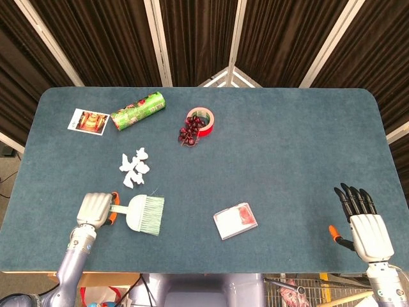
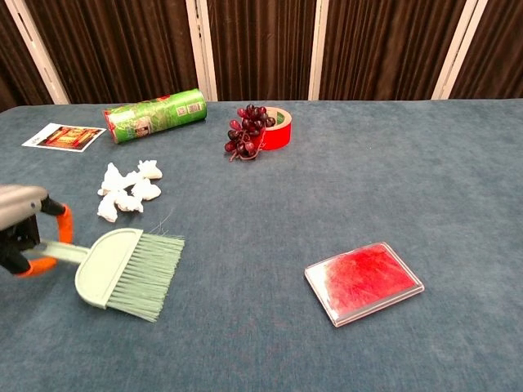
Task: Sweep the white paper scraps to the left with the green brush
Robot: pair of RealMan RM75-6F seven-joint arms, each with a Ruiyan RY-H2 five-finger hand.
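The green brush (image 1: 146, 214) (image 2: 131, 269) lies low over the table at the front left, bristles pointing right and slightly tilted. My left hand (image 1: 94, 210) (image 2: 24, 229) grips its thin handle, orange fingertips curled around it. A small heap of white paper scraps (image 1: 134, 169) (image 2: 127, 189) sits just beyond the brush head, a short gap away. My right hand (image 1: 361, 220) hovers above the front right corner, fingers straight and apart, holding nothing; only the head view shows it.
A green can (image 1: 138, 110) (image 2: 154, 114) lies on its side at the back left beside a photo card (image 1: 88, 121). Red tape (image 1: 200, 121) and dark grapes (image 1: 190, 133) sit at the back centre. A clear box with red filling (image 1: 236, 220) (image 2: 364, 282) lies front centre.
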